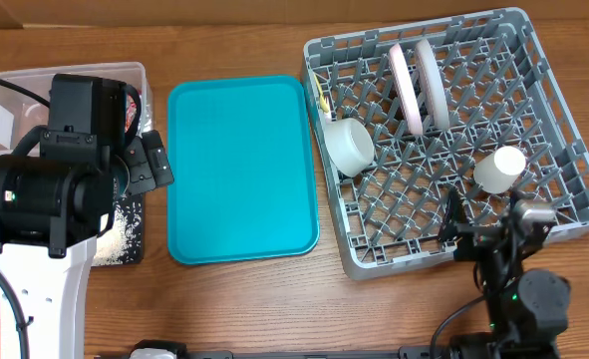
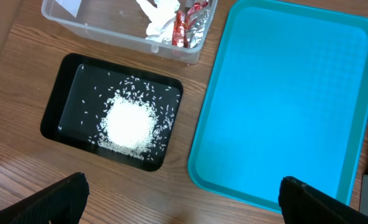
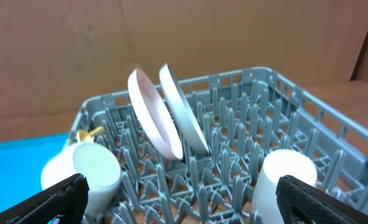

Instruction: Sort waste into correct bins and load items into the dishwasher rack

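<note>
The grey dishwasher rack holds two plates on edge, a pale pink plate and a pale grey plate, a small bowl, a white cup and yellow cutlery. The clear tub holds the white napkin and foil wrappers. The black tray holds the rice heap. My left gripper is open and empty above the table beside the black tray. My right gripper is open and empty at the rack's near edge.
A flat teal tray lies between the bins and the rack; it also shows in the left wrist view. My left arm covers part of the tub and black tray in the overhead view. A brown cardboard wall stands behind the rack.
</note>
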`<move>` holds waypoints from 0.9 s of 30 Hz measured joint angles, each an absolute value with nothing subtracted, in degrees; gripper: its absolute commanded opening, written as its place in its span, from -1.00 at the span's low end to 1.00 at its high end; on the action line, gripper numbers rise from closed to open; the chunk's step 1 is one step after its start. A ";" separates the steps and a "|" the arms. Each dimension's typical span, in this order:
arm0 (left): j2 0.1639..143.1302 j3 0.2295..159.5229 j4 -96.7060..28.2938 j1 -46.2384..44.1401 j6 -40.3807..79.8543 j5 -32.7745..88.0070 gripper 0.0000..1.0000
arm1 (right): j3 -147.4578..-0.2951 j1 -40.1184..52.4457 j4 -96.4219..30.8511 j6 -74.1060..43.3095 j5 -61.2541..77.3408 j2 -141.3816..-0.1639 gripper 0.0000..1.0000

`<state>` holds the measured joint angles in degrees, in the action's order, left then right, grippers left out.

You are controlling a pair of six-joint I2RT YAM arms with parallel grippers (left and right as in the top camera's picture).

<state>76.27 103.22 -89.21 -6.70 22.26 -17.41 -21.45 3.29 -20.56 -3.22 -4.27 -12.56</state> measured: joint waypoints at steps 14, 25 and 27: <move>76.27 103.22 -89.23 -6.70 22.26 -17.41 1.00 | -6.20 -1.80 -12.99 -2.98 -3.81 -0.84 1.00; 76.27 103.22 -89.23 -6.72 22.26 -17.41 1.00 | -1.26 -1.83 -4.62 -2.98 -3.60 -0.84 1.00; 76.27 103.22 -89.23 -6.70 22.26 -17.41 1.00 | -1.06 -1.85 -4.73 -2.98 -3.38 -0.84 1.00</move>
<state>76.27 103.22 -89.23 -6.70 22.26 -17.41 -1.06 -1.85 -4.73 -2.98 -3.38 -0.84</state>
